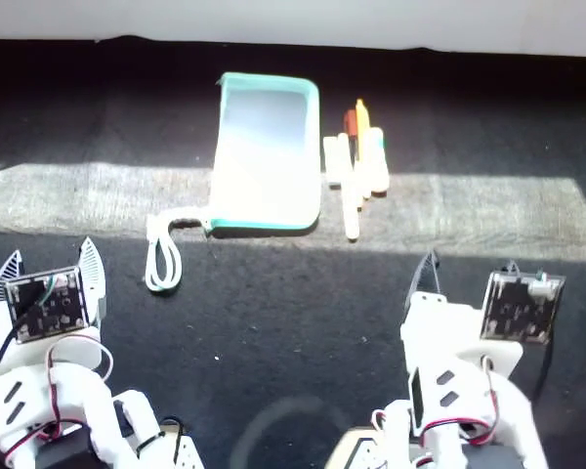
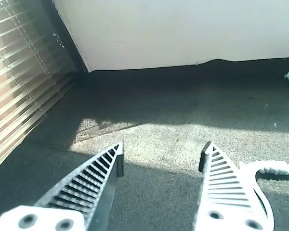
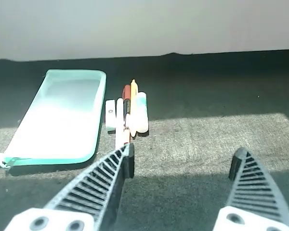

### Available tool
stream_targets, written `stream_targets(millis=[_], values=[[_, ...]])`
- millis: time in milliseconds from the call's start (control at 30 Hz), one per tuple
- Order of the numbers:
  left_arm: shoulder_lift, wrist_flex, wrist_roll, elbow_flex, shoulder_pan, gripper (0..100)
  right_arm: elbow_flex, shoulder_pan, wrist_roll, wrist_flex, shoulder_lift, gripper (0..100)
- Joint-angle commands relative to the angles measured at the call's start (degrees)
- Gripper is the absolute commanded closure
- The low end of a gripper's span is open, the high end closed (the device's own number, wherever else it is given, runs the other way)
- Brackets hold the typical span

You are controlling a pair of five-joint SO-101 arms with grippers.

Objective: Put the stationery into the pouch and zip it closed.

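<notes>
Sunlight stripes the table (image 1: 488, 210) (pouch (image 1: 266, 156) glares white).

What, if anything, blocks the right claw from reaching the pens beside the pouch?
Nothing visible, so likely yes: the right claw is open and only bare table lies between it and the pens.

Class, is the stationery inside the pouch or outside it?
Outside: the stationery lies bunched beside the pouch.

Dark carpeted table (image 1: 293, 322), white wall (image 2: 183, 29), slatted blinds (image 2: 19, 72)
</notes>
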State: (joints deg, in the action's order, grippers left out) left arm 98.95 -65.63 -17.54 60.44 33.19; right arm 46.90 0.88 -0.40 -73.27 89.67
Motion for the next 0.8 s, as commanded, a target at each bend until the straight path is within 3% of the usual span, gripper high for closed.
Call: stream_targets(millis=[0,167,300,367,500,767], values=[[-9.8,-0.6,0.5,-5.9,2.2,73,-15.7,-3.6,0.4,-3.3,-18.1,68.1],[-30.9,-6.5,0.4,-13.8,7.9,73,-29.9,-10.9,-0.6,-7.3,-41.4,68.1],[-45.5,-12.8,0.2,-19.7,8.2,74,-36.6,-16.5,-9.6,-7.6,-57.1,68.3],[-49.9,-15.2,0.2,-22.2,8.4,74,-39.8,-19.2,-12.7,-6.9,-64.9,73.6],[-52.5,-20.6,0.2,-25.4,8.4,74,-51.2,-27.7,-12.5,-6.4,-80.1,91.8],[-47.6,-23.6,0.2,-25.8,13.2,74,-79.9,-40.7,-11.3,-6.4,-109.0,82.3]])
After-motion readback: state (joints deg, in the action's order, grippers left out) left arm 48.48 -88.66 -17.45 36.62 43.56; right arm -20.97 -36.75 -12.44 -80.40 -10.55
